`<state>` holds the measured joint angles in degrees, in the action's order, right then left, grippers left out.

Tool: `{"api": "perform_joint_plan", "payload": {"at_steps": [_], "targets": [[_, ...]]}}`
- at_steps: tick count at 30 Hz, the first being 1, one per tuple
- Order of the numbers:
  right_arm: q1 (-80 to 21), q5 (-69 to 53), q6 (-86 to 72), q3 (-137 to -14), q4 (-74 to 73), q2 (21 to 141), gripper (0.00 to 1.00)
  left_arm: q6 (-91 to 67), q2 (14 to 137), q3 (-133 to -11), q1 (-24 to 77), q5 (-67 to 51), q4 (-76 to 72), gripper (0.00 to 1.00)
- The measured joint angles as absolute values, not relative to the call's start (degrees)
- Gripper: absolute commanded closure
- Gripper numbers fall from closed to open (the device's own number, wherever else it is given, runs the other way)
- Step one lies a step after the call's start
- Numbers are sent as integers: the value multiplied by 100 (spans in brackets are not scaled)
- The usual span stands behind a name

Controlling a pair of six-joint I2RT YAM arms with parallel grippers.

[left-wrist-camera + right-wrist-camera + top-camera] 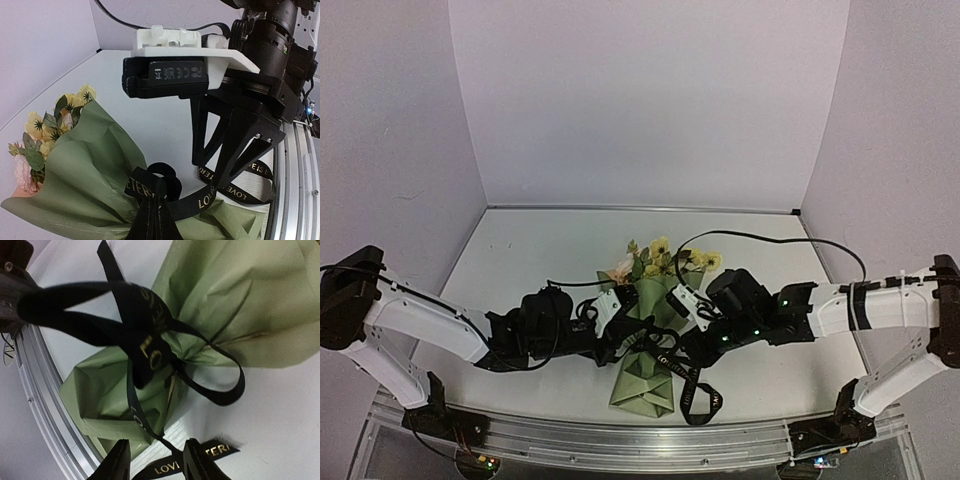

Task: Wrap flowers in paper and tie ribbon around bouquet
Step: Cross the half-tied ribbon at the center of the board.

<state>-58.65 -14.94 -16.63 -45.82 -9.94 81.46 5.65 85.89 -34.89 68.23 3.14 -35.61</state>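
Observation:
The bouquet lies on the table between both arms. Its yellow flowers (660, 258) (42, 131) poke out of the olive-green paper (645, 380) (95, 165) (240, 300), which is pinched at the waist. The black ribbon (700, 400) (200, 202) (150, 347) with gold lettering circles that waist in loose loops. My left gripper (623, 347) (159, 192) is shut on a ribbon loop at the waist. My right gripper (665, 352) (210, 172) (155, 465) hangs open just above the table, and a thin ribbon strand runs unclamped between its fingers (116, 462).
The aluminium rail (620, 435) (45, 405) runs along the near table edge, close to the paper's folded tail. Purple walls enclose the back and sides. A black cable (770, 240) arcs over the table behind the right arm.

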Motion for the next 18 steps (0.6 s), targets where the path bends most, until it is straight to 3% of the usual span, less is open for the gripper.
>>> {"api": "perform_joint_plan", "payload": {"at_steps": [12, 18], "targets": [[-5993, -1655, -1077, -4276, -120, 8457, 61, 426, 8568, -3474, 6806, 314, -3242, 100], [-6049, -1658, -1090, -4204, -33, 8480, 69, 411, 8515, -3474, 6766, 314, -3230, 100]]}}
